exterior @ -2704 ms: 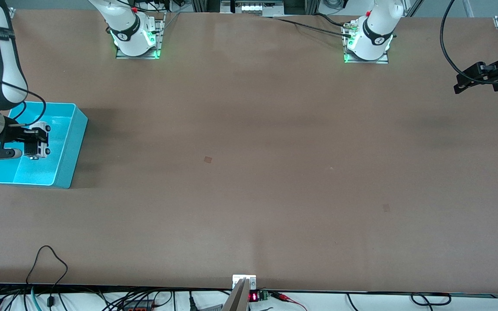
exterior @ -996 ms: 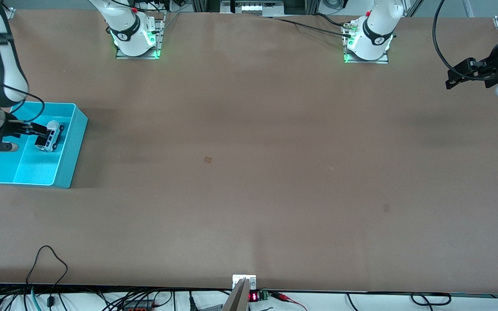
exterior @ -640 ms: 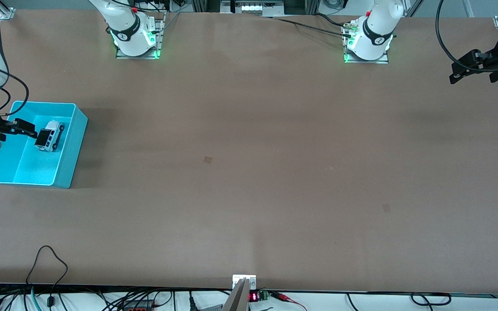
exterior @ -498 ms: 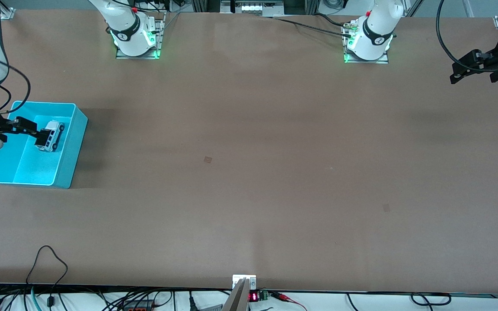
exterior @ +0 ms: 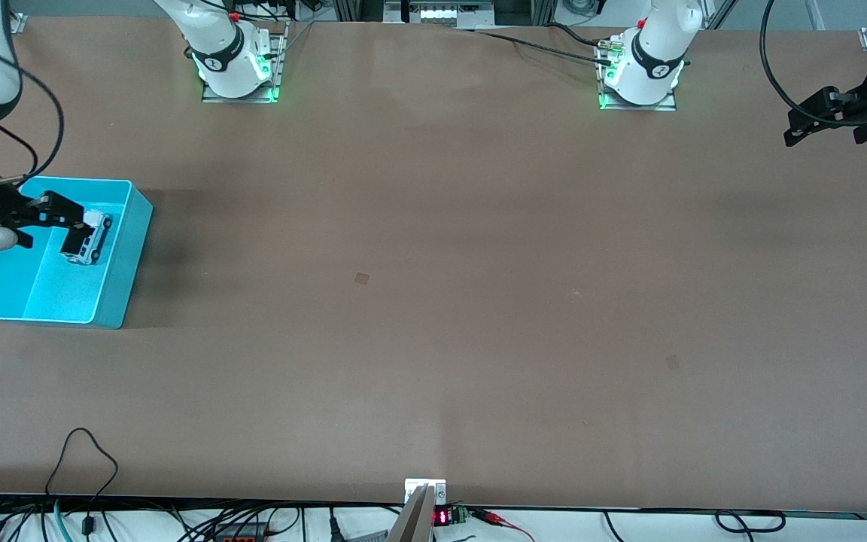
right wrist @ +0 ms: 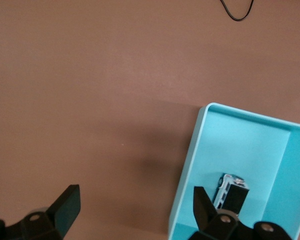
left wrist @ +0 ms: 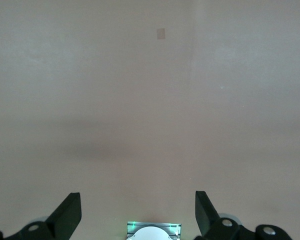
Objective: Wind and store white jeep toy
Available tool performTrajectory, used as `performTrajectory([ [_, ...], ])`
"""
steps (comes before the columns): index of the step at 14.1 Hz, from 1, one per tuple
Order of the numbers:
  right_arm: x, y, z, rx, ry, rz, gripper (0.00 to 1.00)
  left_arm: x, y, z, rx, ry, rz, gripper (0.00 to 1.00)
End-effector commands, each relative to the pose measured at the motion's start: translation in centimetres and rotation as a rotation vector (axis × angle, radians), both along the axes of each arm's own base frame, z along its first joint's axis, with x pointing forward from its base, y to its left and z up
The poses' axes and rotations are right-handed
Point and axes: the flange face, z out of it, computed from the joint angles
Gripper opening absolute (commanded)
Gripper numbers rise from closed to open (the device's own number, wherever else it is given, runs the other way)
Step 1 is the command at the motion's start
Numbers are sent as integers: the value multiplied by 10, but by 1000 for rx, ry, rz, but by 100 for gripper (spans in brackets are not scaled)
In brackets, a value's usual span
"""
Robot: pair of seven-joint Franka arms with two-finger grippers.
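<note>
Across the broad, matte brown table (exterior: 433, 301), the one change sits at the left edge of the front view: the right gripper (exterior: 65, 226), which clasped the toy a few seconds ago, has let go and risen, its fingers now spread empty above the smooth, rectangular turquoise plastic bin (exterior: 121, 290) — storing looks done. The boxy white jeep toy (exterior: 92, 239), black-roofed, rests on the bin's floor. The left gripper (exterior: 817, 124) waits, jaws apart, upper right — over bare table.
</note>
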Motion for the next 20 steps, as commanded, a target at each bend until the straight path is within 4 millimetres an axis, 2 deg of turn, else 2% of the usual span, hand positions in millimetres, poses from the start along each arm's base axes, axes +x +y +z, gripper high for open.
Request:
performTrajectory([
  [1, -11, 30, 24, 11, 11, -101, 100, -8, 1, 7, -2, 2, 4, 100],
  [3, -18, 51, 40, 12, -1, -170, 100, -8, 1, 7, -2, 4, 4, 100],
  [5, -27, 62, 54, 10, -6, -158, 100, -8, 0, 8, -3, 0, 4, 100],
  [10, -46, 48, 88, 16, -41, -174, 100, -9, 0, 13, -1, -15, 5, 100],
  [12, -52, 51, 107, 13, -50, -180, 100, -9, 0, 12, -1, -16, 5, 100],
  [13, -53, 54, 125, 10, -56, -219, 100, -9, 1, 12, -2, -16, 7, 100],
  [15, -54, 57, 145, 5, -56, -255, 100, -11, 2, 15, -1, -20, 8, 100],
  [18, -52, 56, 160, 11, -75, -255, 100, -12, 2, 14, -2, -16, 8, 100],
  [20, -32, 55, 158, 9, -63, -254, 100, -12, 1, 14, -1, -15, 7, 100],
])
